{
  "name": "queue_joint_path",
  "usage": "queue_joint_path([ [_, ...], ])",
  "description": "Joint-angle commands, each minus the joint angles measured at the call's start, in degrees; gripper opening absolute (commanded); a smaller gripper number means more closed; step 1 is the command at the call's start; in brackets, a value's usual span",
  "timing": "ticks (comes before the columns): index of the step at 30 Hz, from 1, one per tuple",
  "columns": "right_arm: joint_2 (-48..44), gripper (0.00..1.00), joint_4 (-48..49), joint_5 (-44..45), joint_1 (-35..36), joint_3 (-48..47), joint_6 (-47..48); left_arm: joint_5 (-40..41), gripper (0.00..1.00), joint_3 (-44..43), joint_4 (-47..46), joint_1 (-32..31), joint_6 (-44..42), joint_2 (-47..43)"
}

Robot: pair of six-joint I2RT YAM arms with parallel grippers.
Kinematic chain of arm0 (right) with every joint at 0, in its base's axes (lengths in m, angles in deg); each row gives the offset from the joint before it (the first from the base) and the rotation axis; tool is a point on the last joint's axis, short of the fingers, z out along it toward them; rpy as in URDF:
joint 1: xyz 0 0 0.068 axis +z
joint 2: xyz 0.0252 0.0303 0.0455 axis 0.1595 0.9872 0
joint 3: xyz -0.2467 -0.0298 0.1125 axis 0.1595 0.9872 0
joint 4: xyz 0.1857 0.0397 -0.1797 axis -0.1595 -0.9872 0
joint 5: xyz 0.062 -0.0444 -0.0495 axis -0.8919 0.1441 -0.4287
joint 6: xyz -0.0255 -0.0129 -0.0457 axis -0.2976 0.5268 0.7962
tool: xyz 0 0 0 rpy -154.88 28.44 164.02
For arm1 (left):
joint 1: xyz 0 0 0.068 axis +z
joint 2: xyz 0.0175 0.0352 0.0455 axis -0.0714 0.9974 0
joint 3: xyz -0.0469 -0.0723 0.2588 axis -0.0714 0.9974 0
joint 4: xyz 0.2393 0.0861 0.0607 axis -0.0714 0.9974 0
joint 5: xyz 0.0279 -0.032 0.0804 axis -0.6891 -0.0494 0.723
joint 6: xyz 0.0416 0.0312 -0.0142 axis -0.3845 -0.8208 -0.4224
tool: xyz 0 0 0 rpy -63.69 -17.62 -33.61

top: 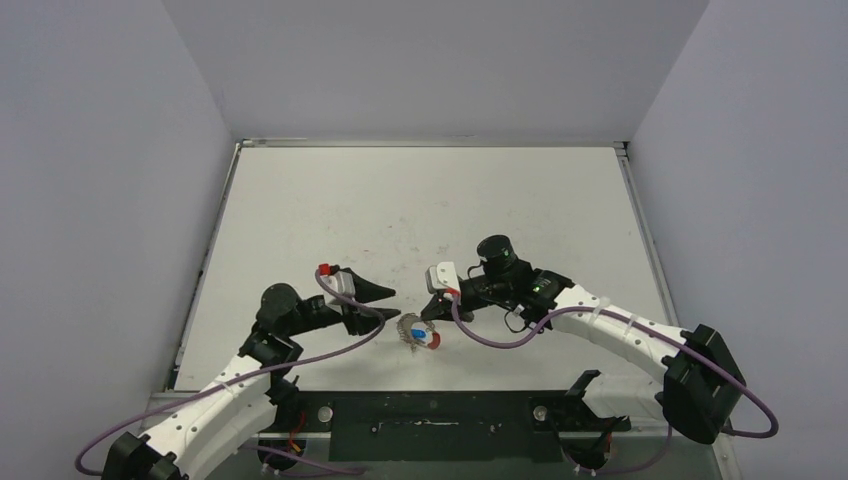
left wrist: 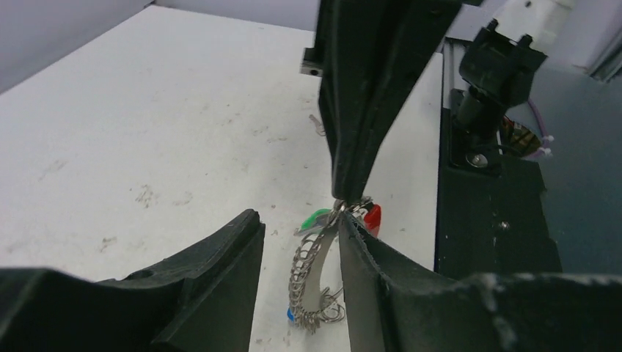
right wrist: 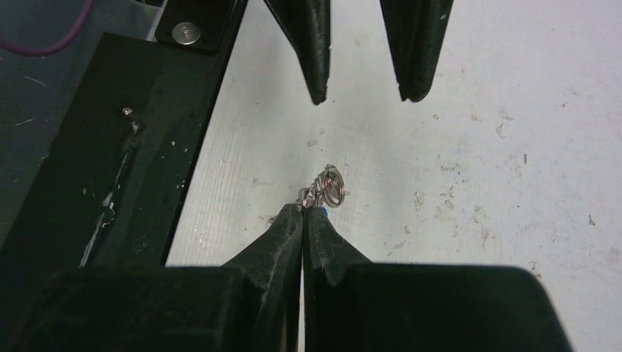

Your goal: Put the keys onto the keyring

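The keyring (left wrist: pixel 312 271), a silvery coil loop with a red section (left wrist: pixel 372 218), hangs on edge above the white table. A green key head (left wrist: pixel 317 217) sits at its top and a blue key head (left wrist: pixel 291 315) at its bottom. My right gripper (left wrist: pixel 348 192) reaches in from the right and is shut on the top of the coil; in its own view its tips (right wrist: pixel 303 209) pinch the coil (right wrist: pixel 330 185). My left gripper (left wrist: pixel 297 220) is open, with the loop just beyond its fingertips, close to its right finger. In the top view the keyring (top: pixel 418 333) lies between both grippers.
The black base plate (top: pixel 440 420) with its bolts runs along the table's near edge, in front of the keyring. A purple cable (top: pixel 500 340) hangs under the right arm. The grey walls stand on three sides.
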Motion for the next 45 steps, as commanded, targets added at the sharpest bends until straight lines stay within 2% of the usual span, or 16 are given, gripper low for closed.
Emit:
queue_joint_path([
  [1, -1.8, 0.00, -1.9, -7.1, -1.0, -3.6, 1.8, -1.9, 0.39, -1.4, -3.2, -5.0, -13.2, 0.1],
  [5, -1.7, 0.00, -0.3, -7.0, -1.0, -3.7, -1.3, -0.6, 0.36, -1.7, -2.8, -8.5, -17.5, 2.5],
  [11, -1.5, 0.00, 9.8, -5.2, -1.0, -1.0, -11.7, 4.4, 0.36, -1.1, -1.7, -12.5, -21.3, 3.8],
  [16, -1.8, 0.00, 11.1, -4.9, -1.0, -0.1, -12.9, 6.9, 0.35, -0.8, -1.4, -14.0, -22.9, 4.4],
  [24, -1.7, 0.00, 11.0, -4.6, -1.0, 0.0, -12.7, 8.4, 0.14, -1.3, -1.8, -14.9, -24.7, 6.7],
  [28, -1.6, 0.00, 9.4, -3.9, -1.1, -0.4, -11.6, 8.6, 0.00, -1.7, -1.3, -14.9, -25.4, 6.7],
  [31, -2.1, 0.00, 6.4, -1.7, -1.1, -1.0, -9.6, 9.0, 0.00, -3.1, 2.5, -15.0, -26.0, 5.2],
  [39, -5.9, 0.32, 2.5, 5.7, -1.7, -1.6, -6.7, 9.9, 0.00, -9.4, 18.6, -14.9, -25.4, 2.2],
  [41, -6.7, 0.44, 2.4, 7.1, -1.8, -1.8, -6.4, 10.1, 0.00, -11.6, 22.8, -14.9, -25.0, 2.4],
  [42, -7.0, 0.48, 2.3, 7.6, -1.8, -2.0, -6.1, 10.1, 0.00, -12.6, 24.9, -15.0, -24.7, 2.5],
  [45, -7.2, 0.48, 1.6, 8.1, -1.8, -2.7, -5.4, 10.6, 0.00, -15.2, 30.2, -15.0, -23.8, 3.1],
])
